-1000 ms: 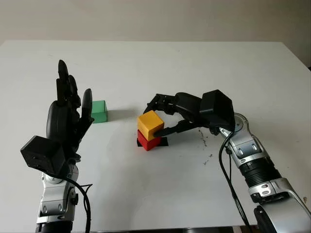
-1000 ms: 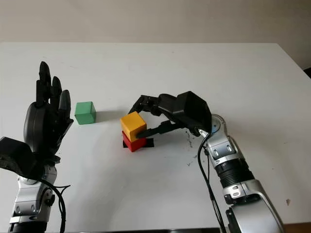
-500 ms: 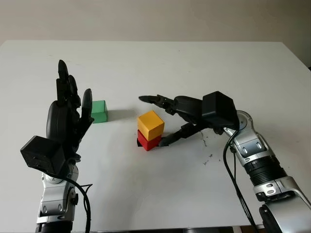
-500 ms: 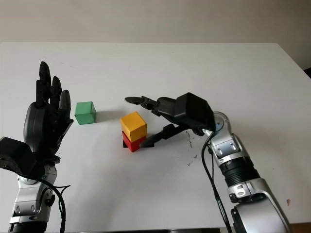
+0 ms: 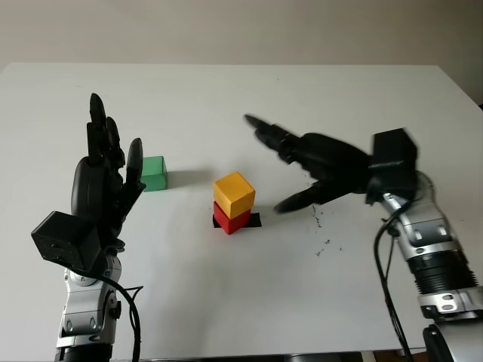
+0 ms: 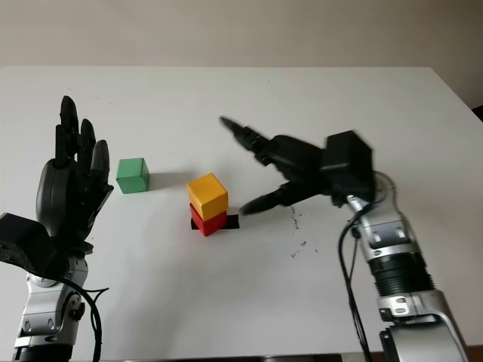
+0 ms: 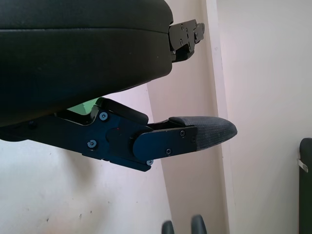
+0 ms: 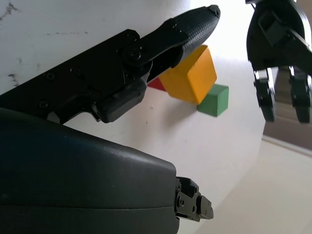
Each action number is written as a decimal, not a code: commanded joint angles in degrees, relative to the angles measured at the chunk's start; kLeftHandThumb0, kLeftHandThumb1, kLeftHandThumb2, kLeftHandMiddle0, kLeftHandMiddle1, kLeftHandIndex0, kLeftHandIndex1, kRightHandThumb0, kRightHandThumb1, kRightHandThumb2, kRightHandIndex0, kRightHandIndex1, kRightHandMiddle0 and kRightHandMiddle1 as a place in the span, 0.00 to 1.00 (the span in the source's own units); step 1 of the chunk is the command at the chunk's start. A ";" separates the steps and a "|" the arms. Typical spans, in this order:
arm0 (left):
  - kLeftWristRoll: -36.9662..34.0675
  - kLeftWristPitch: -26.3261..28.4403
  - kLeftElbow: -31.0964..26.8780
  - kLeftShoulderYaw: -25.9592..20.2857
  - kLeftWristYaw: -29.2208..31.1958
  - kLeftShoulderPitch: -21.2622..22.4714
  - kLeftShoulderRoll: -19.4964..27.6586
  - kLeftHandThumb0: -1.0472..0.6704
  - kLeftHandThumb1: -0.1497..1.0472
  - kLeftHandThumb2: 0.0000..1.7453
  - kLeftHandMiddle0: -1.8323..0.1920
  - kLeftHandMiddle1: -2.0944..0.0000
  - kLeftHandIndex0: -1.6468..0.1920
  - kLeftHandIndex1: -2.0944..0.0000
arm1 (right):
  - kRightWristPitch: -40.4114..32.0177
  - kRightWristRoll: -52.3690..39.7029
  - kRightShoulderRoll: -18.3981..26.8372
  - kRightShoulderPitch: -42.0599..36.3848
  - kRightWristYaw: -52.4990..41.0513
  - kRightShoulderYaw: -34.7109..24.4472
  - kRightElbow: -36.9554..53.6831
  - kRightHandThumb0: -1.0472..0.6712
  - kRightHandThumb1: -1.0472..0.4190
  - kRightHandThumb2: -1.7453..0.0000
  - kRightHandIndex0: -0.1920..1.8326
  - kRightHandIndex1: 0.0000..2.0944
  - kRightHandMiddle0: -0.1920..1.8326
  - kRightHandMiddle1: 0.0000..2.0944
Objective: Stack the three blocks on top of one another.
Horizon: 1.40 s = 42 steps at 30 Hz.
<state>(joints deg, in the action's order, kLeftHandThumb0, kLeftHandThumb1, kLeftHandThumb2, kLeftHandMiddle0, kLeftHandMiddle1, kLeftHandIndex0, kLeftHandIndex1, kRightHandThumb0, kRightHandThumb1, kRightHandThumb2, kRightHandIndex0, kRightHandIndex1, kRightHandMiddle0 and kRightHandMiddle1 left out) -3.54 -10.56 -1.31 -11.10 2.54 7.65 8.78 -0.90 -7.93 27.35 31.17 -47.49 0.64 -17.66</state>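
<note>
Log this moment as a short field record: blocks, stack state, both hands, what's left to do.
stack: yellow block sits on red block, mid-table
loose block: green block, apart from the stack, on the table
right hand: open, raised beside the stack, touching no block
left hand: open, upright near the green block, holding nothing
remaining: green block not yet on the stack

Smooth matt white table (image 5: 226,302); yellow cube block (image 5: 234,194), green cube block (image 5: 154,173) matt-painted; right hand (image 5: 317,166) black matt plastic, textured fingertip pads (image 8: 197,24).
</note>
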 commanded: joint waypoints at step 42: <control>19.59 -3.13 5.25 -1.79 0.74 8.70 23.60 0.25 1.00 0.10 0.71 0.98 0.66 0.95 | -6.21 -1.77 -23.60 -18.24 39.11 -4.12 17.11 0.23 0.00 0.59 0.00 0.00 0.00 0.00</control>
<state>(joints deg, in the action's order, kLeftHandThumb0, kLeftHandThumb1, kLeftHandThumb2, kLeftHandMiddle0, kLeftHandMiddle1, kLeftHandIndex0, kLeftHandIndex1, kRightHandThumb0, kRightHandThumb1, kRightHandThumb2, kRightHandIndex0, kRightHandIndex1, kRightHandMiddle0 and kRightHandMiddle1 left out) 14.53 -14.59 5.01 -13.37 2.58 15.33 29.89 -7.93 -9.71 3.02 13.09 -8.15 -3.07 -1.73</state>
